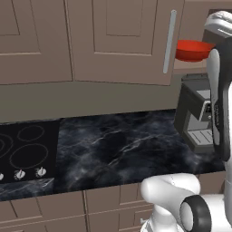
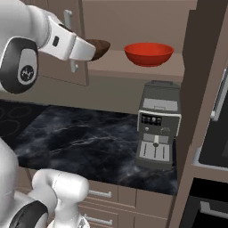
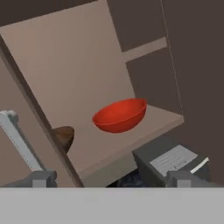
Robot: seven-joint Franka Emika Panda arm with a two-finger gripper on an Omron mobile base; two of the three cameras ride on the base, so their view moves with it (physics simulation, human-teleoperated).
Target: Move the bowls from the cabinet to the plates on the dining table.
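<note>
Clearly, the coming reach turns on the red bowl [image 3: 120, 115] lying straight ahead of the gripper [image 3: 113, 178] and a little above its fingertips in the hand view, well apart from them, on the open cabinet [image 2: 147, 69] shelf. The jaws stand wide apart and hold nothing. The brown wooden bowl [image 3: 64, 137] sits further to the side on the same shelf, half hidden by the open cabinet door [image 3: 33, 116]. Below stands a coffee machine [image 2: 158, 132] on the marble counter [image 2: 80, 142].
</note>
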